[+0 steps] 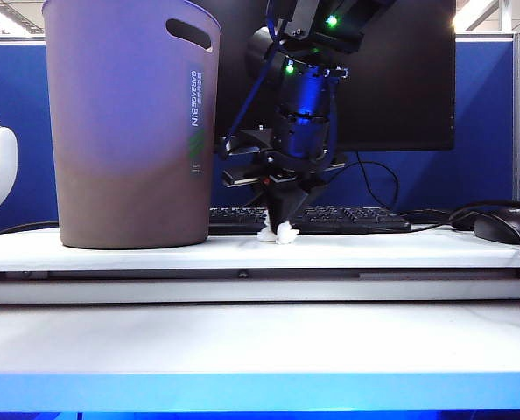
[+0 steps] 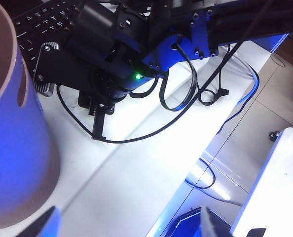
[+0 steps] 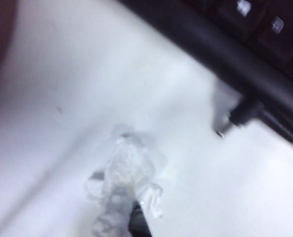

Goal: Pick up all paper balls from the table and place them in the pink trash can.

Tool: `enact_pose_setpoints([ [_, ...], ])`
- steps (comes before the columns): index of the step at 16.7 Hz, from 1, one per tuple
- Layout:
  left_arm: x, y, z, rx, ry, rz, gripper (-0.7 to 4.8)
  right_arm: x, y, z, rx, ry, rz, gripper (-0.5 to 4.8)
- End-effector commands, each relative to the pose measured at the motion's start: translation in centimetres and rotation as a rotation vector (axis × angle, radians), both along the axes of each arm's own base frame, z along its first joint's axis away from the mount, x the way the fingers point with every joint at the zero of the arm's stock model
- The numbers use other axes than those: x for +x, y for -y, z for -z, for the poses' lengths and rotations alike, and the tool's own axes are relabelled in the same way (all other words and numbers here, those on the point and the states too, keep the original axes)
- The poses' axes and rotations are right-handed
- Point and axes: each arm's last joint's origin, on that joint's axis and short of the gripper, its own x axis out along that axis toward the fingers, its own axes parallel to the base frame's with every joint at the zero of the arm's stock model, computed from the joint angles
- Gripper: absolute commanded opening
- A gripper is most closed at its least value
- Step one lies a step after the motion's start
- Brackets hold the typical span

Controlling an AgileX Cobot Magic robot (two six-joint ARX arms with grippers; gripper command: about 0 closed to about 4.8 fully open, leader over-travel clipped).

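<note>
Paper ball (image 1: 280,233): white crumpled wad on the upper tier of the table (image 1: 260,249), just in front of the keyboard (image 1: 330,219) and to the right of the bin's base. In the right wrist view the ball (image 3: 127,182) fills the near foreground, wrinkled and translucent at the edges, with a dark fingertip showing beneath it.

Right gripper (image 1: 282,223): pointing down onto the ball, its fingers pressed together and pinching the wad at table level. The arm above it is black and blue, with green lights lit. In the left wrist view the same gripper (image 2: 98,132) appears from the side, its dark fingers (image 2: 99,123) touching the white surface.

Bin (image 1: 129,122): tall mauve-pink can, upright on the upper tier at the left, oval handle cutout near the rim, vertical "GARBAGE BIN" label facing the ball. Near the ball, not touching.

Left gripper (image 2: 131,228): raised beside the bin (image 2: 13,148), looking down on the table; only two blurred finger tips show at the frame's edge, well apart, spread and holding nothing.

Monitor (image 1: 400,70): black, behind the keyboard.

Mouse (image 1: 508,226): black, far right of the tier.
</note>
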Motion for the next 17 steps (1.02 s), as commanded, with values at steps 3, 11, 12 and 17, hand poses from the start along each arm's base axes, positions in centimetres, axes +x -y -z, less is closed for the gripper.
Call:
enact_pose_setpoints([
  [3,0.3,-0.2,-0.3,0.048,0.071,-0.086,3.62,-1.6,1.6,-7.2,0.052,0.223,0.047,-0.01],
  [11,-1.1,-1.5,-2.9,0.031,0.32,-0.275,-0.05,-7.7,3.4,-22.8,0.703,0.615,-0.292,-0.01],
  [12,-1.7,-2.1,-3.9,0.017,0.419,-0.366,-0.05,-7.7,2.5,-24.2,0.755,0.59,-0.36,-0.01],
  [17,-4.0,-3.8,-5.4,0.017,0.555,-0.544,-0.05,-6.2,-2.8,-22.5,0.732,0.48,-0.419,1.35],
])
